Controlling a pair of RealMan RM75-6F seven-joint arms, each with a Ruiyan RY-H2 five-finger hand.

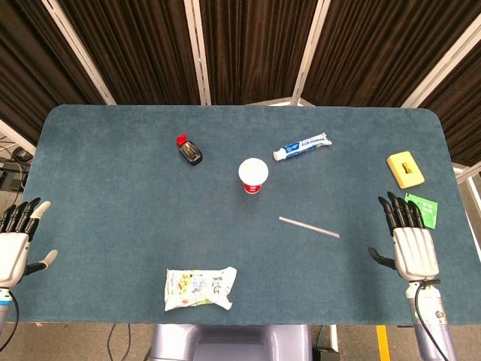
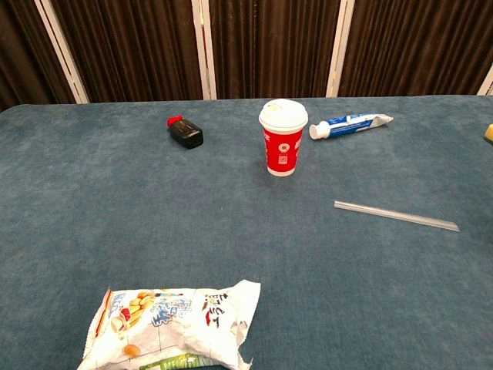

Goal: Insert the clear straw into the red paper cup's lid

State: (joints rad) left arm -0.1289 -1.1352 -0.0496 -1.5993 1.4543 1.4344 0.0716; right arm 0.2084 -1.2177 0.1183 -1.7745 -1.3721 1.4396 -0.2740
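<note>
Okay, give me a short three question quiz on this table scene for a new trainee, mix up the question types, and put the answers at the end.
1. True or false: the clear straw is already in the red paper cup.
2. Which hand is nearer the straw? A) left hand B) right hand
3. Fill in: the toothpaste tube lies on the cup's ____ side, seen from the robot.

Key
1. False: the straw lies flat on the table, apart from the cup, whose white lid is on.
2. B; both hands are open and hold nothing.
3. Right.
</note>
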